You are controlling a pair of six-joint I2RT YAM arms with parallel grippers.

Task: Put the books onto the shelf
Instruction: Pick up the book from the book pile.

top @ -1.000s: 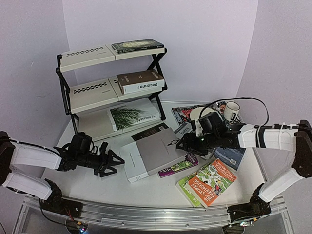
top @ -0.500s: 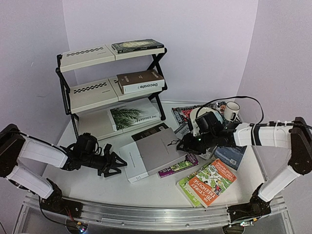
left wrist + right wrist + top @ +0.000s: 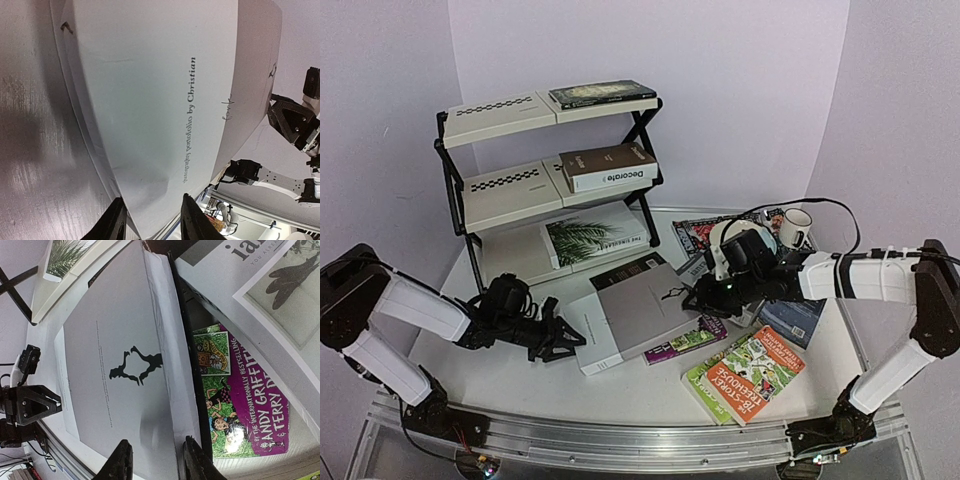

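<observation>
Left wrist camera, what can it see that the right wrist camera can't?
Only the left wrist view shows the spine lettering, "portfolio by Christian". Only the right wrist view shows the purple Andy Griffiths paperback, the palm-leaf book and the black silhouette on the cover. Both show the big grey book from opposite ends.

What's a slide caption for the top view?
The left tool and right tool flank the large grey book from opposite sides; shelf behind partly filled.
</observation>
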